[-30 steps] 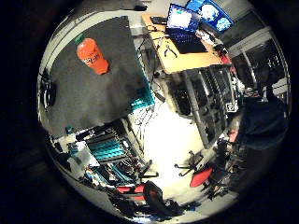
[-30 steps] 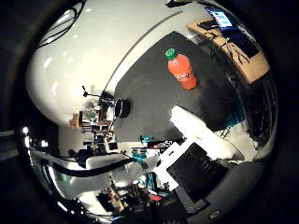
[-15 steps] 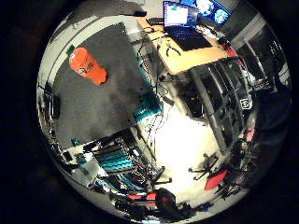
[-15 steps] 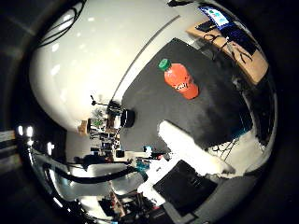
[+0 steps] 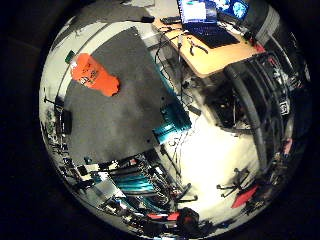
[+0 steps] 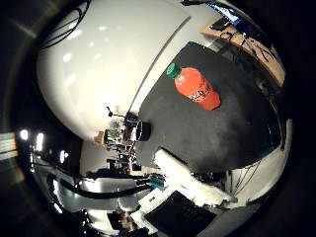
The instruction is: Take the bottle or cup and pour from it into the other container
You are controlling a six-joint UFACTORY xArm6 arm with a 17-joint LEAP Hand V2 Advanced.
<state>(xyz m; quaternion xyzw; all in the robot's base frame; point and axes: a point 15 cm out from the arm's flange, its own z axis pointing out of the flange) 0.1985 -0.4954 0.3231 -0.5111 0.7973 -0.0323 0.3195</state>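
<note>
Thumb-side view is showing the bottle [image 6: 195, 89] standing on the dark bench [image 6: 232, 133], well clear of the hand [image 6: 190, 180], whose fingers are reaching out straight, holding nothing.

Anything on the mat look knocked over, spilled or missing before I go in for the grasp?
Nothing looks spilled or knocked over. The orange bottle stands on the dark mat with its green cap on. Both views show a second container to pour into. The hand is well clear of the bottle.
</note>
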